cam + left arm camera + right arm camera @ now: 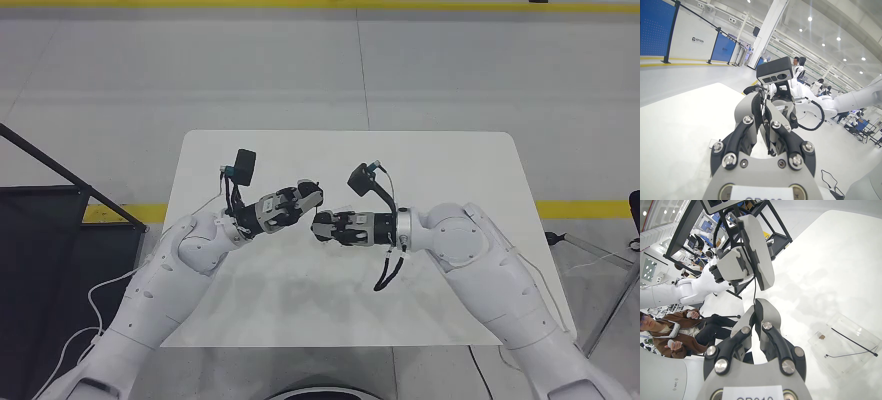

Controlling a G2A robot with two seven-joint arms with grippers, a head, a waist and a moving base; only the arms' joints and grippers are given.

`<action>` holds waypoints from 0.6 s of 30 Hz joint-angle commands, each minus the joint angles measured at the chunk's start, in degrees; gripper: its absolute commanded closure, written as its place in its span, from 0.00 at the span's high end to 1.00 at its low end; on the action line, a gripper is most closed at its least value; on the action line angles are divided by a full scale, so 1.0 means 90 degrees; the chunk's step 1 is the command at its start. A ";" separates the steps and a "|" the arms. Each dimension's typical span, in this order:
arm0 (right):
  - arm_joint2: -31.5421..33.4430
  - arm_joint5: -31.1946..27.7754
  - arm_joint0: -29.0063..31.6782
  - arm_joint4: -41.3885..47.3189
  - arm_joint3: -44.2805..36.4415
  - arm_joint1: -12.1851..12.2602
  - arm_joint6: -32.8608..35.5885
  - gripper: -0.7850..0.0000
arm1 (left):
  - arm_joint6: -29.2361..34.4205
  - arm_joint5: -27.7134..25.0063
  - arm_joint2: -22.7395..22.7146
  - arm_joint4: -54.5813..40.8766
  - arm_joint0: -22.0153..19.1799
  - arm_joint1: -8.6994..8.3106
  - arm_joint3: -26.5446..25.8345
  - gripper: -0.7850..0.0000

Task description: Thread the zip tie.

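A thin black zip tie (754,289) is stretched in the air between my two grippers, above the middle of the white table (450,170). My right gripper (754,308) is shut on its near end. My left gripper (747,256) faces it, partly open around the strap's other end, and the tie's black end (739,223) sticks out past its pads. From above, the left gripper (303,197) and right gripper (322,224) almost touch tip to tip. In the left wrist view my left gripper (762,108) has its fingers a little apart.
A clear plastic tray (838,368) lies on the table near the grippers, holding two more black zip ties (851,341) and a small brown scrap (821,336). A black frame (60,170) stands off the table's left side.
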State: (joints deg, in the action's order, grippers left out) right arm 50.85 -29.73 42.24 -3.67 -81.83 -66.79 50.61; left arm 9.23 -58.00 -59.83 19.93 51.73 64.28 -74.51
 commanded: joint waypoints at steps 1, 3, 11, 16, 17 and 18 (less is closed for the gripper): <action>0.0002 0.0006 0.0000 -0.0002 0.0000 -0.0002 0.0001 0.00 | 0.0007 0.0000 0.0001 -0.0009 -0.0002 0.0001 0.0001 0.18; 0.0004 0.0006 0.0001 -0.0004 0.0002 -0.0005 0.0003 0.00 | 0.0010 0.0000 -0.0001 -0.0010 -0.0004 0.0002 -0.0004 0.15; 0.0005 0.0009 -0.0003 0.0005 0.0018 -0.0017 0.0018 0.00 | 0.0003 0.0000 -0.0011 0.0004 0.0013 0.0000 -0.0010 0.00; 0.0012 0.0004 -0.0005 0.0007 0.0030 -0.0024 0.0020 0.00 | 0.0005 0.0000 -0.0013 0.0004 0.0016 0.0000 -0.0009 0.00; 0.0014 0.0003 -0.0003 0.0014 0.0036 -0.0025 0.0018 0.04 | 0.0004 0.0000 -0.0014 0.0006 0.0016 0.0000 -0.0009 0.00; 0.0018 0.0006 -0.0003 0.0029 0.0045 -0.0027 0.0015 0.20 | 0.0003 0.0000 -0.0015 0.0006 0.0015 0.0000 -0.0007 0.00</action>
State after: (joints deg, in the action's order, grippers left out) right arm 50.98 -29.70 42.20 -3.53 -81.50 -67.02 50.78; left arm 9.28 -58.00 -59.96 19.97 51.86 64.29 -74.59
